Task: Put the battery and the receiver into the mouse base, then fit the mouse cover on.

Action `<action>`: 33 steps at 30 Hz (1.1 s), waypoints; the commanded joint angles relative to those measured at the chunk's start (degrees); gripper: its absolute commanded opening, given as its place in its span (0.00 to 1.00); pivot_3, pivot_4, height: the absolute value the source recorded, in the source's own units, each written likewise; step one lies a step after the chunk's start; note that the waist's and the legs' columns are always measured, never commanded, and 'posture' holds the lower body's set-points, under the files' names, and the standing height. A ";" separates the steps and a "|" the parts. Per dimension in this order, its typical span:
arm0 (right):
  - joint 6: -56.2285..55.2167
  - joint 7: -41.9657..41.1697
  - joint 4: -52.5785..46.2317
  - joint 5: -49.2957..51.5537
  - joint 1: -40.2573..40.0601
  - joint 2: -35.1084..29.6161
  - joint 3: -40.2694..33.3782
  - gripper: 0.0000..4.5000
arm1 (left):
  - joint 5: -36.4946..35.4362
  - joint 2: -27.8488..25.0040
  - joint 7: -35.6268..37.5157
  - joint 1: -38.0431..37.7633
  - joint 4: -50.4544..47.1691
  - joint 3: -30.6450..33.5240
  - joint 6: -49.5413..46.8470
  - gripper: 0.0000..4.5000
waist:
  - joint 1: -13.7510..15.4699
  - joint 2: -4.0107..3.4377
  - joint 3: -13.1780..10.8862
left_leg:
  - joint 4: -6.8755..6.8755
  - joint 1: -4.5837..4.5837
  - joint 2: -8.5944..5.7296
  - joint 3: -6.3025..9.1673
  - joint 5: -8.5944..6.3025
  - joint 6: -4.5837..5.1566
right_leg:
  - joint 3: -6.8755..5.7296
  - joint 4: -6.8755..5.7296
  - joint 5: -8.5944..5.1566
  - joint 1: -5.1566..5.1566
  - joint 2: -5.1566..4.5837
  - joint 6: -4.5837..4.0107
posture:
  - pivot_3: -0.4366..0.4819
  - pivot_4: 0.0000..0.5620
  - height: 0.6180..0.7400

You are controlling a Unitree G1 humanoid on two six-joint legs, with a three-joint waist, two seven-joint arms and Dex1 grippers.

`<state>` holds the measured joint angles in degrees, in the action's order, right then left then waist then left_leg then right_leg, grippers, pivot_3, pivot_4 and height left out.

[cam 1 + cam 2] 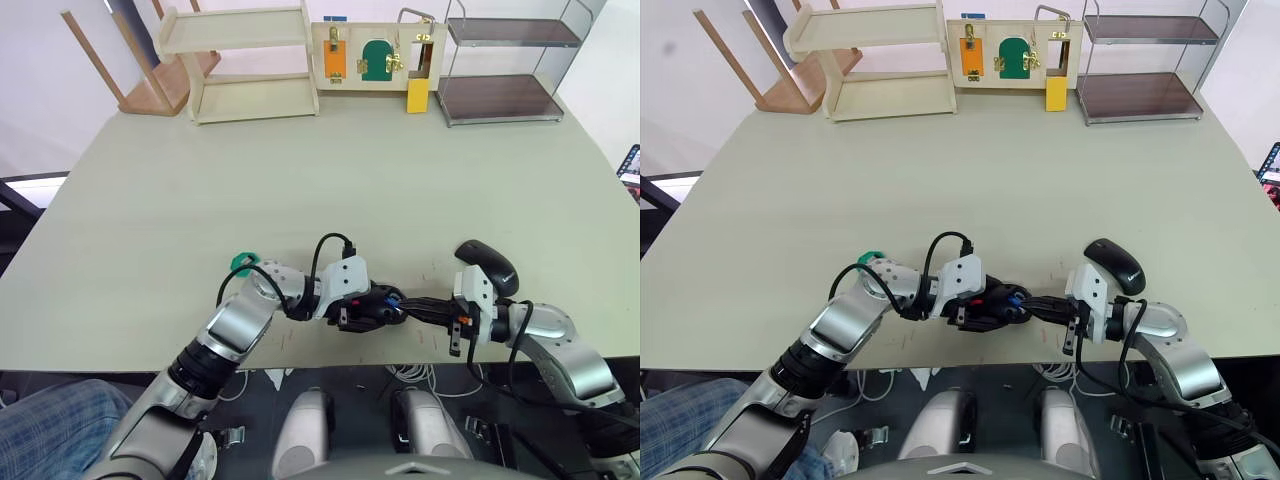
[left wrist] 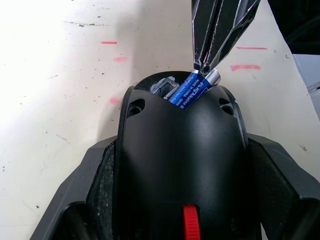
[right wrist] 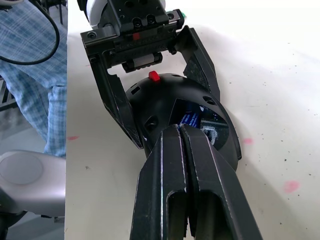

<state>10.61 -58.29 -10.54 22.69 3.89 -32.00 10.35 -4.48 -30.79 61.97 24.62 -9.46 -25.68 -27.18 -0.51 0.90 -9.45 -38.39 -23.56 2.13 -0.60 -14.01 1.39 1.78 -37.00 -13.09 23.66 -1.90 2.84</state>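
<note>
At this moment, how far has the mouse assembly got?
Early stage. In hand: the left pincer clamps the mouse base, and the right pincer, shut empty, is pressing the tilted battery into the open compartment, not yet seated. Left: seat the battery, add the receiver, which I cannot make out, and fit the mouse cover, which lies on the table beside the right arm.

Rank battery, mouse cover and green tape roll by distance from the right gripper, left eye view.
1. battery, at the right gripper tips, in the mouse base.
2. mouse cover, farther back on its right.
3. green tape roll, far left.
</note>
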 commanded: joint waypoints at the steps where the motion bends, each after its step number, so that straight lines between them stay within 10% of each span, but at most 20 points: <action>1: -0.29 -0.57 1.26 -2.08 -0.31 -0.18 1.34 0.01 | 0.59 -0.87 0.33 -1.45 -0.15 -1.64 -1.34 0.66 | -0.02 0.00 0.01 | 0.00 0.01 0.00 0.00 0.00 0.00 | 0.00 0.00 0.00 0.00 0.00 0.00 | 0.48 0.27 1.00; 33: 5.36 0.32 8.97 -8.49 3.75 -1.11 7.20 0.01 | 0.42 -1.63 -0.76 -1.64 -1.36 -1.25 -2.71 0.66 | -0.39 0.64 1.26 | 0.36 0.88 0.17 -0.51 -0.01 0.00 | 0.60 -0.10 -0.07 -0.33 0.22 -0.04 | 0.48 0.27 1.00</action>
<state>13.43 -59.63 -5.85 17.52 9.47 -32.38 16.59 -4.47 -31.91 60.74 23.40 -10.21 -25.74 -29.31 -0.90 1.55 -8.19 -38.03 -22.68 2.31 -1.11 -14.02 1.40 2.38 -37.09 -13.16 23.34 -1.68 2.80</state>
